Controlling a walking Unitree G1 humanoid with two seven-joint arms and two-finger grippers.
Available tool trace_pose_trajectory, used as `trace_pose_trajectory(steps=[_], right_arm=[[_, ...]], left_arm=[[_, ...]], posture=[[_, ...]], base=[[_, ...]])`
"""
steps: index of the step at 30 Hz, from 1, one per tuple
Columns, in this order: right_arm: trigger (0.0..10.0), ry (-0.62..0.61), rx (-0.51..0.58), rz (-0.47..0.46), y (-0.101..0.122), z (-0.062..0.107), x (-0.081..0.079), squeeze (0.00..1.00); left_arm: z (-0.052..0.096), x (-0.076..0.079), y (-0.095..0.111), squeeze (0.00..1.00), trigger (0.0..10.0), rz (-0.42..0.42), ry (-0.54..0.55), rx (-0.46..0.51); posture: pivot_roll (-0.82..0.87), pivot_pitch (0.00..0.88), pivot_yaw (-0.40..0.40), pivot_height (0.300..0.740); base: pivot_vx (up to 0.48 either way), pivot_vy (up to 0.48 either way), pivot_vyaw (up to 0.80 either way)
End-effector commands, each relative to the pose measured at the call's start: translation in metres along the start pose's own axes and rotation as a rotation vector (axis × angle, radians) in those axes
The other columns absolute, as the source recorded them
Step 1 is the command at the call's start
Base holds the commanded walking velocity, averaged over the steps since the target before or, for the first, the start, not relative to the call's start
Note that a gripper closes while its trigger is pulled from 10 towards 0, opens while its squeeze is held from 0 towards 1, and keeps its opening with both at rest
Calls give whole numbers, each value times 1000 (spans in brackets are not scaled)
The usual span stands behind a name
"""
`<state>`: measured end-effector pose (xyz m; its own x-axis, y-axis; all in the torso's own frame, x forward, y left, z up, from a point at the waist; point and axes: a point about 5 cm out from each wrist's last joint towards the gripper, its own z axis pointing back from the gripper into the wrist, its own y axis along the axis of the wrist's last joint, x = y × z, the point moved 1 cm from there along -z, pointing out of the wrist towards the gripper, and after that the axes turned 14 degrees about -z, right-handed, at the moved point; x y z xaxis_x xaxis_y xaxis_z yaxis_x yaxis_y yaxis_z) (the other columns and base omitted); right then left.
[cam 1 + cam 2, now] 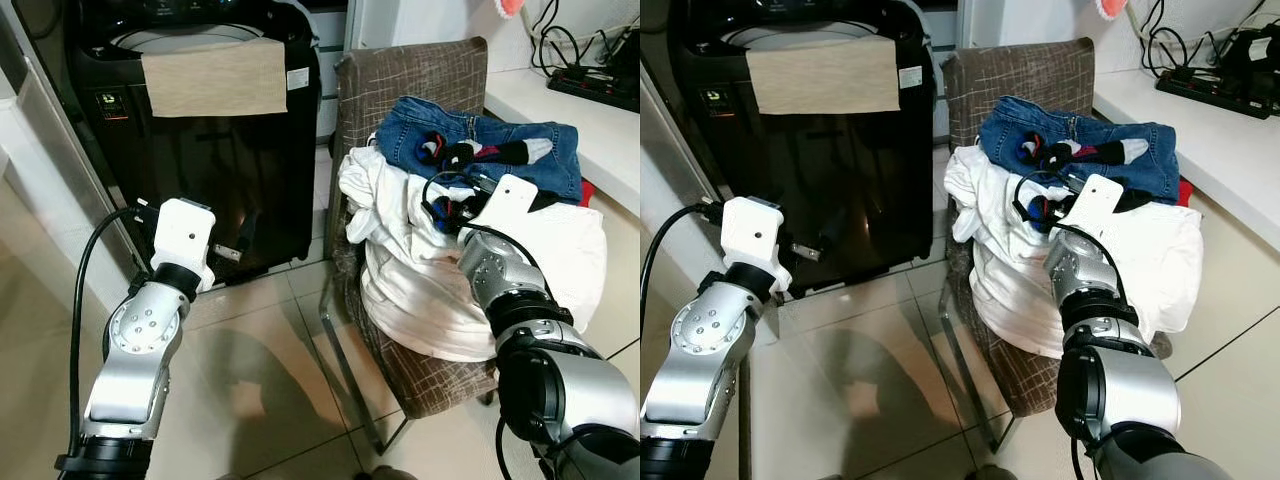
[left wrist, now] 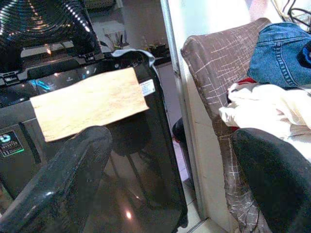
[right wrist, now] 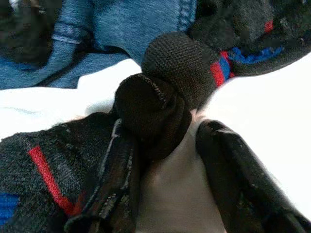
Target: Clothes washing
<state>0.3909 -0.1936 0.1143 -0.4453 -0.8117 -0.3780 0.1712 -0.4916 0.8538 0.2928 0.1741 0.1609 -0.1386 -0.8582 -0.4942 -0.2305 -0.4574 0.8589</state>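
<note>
On the chair (image 1: 420,90): laundry pile.
Right gripper (image 3: 165,160): fingers spread astride black sock (image 3: 160,97).
Sock axis: cannot tell.
Left gripper (image 2: 170,184): released, facing washer (image 1: 230,170).

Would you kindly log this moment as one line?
right gripper: open around black sock on chair pile | left gripper: open, idle, facing washer | stage: picking clothes

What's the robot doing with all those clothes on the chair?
It is sorting laundry for washing. Its right tool is down in the pile on the chair, with its fingers open around a black sock that lies on a white shirt, next to the blue jeans. Its left tool is held open and holds nothing, in front of the black washing machine, which has a beige cloth hanging over its edge.
</note>
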Motion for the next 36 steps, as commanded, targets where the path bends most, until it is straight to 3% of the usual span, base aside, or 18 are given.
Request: trace_pose_trajectory(steps=[1, 11, 16, 19, 31, 36], right_arm=[[0, 66, 13, 26, 3, 1, -14, 0], [0, 159, 79, 124, 3, 3, -19, 0], [0, 237, 144, 250, -1, 9, -23, 0], [0, 237, 146, 250, -2, 9, -21, 0], [0, 278, 414, 281, 44, 17, -27, 0], [0, 333, 628, 330, 78, 34, -44, 0]], left_arm=[[-1, 1, -1, 0, 10000, -11, -4, -2], [-1, 7, -1, 0, 10000, -4, -16, -4], [0, 7, -2, 0, 10000, -6, -23, -6], [0, 7, -3, 0, 10000, -8, -24, -6], [-2, 9, -2, 0, 10000, -8, -37, 1], [-2, 9, -2, 0, 10000, -8, -37, 2]], posture=[[1, 20, -26, 740], [0, 21, -27, 740], [-7, 12, -26, 740], [-7, 12, -26, 740], [-15, 0, -20, 740], [-17, 4, -19, 740]], base=[[0, 0, 0], [0, 0, 0], [0, 0, 0], [0, 0, 0], [0, 0, 0], [0, 0, 0]])
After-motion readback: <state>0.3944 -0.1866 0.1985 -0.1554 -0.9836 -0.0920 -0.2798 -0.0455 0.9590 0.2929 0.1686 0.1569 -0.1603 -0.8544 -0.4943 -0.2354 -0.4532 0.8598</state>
